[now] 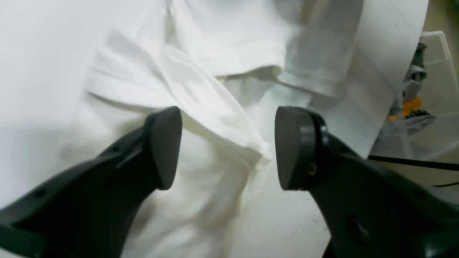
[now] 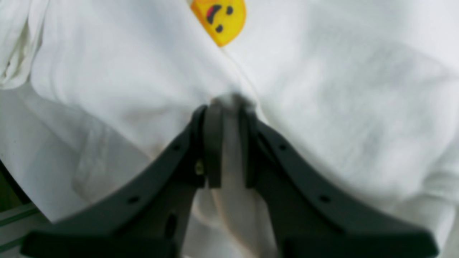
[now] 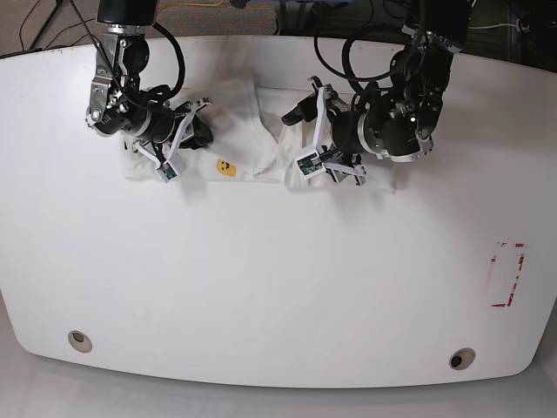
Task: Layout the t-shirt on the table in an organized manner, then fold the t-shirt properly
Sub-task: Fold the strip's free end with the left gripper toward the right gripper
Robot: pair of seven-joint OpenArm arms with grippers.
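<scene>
Notably, your left gripper [image 1: 226, 148] stands with fingertips apart above a loose ridge of the shirt [image 3: 235, 122], at 12 o'clock on the table [image 3: 278, 287]; your right gripper [image 2: 229, 143] pinches cloth, so pulling towards 9 o'clock could drag everything askew

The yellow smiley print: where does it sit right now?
In the base view, the small yellow smiley print lies on the white cotton t-shirt, left of the picture's centre, just beside the black right gripper.
</scene>
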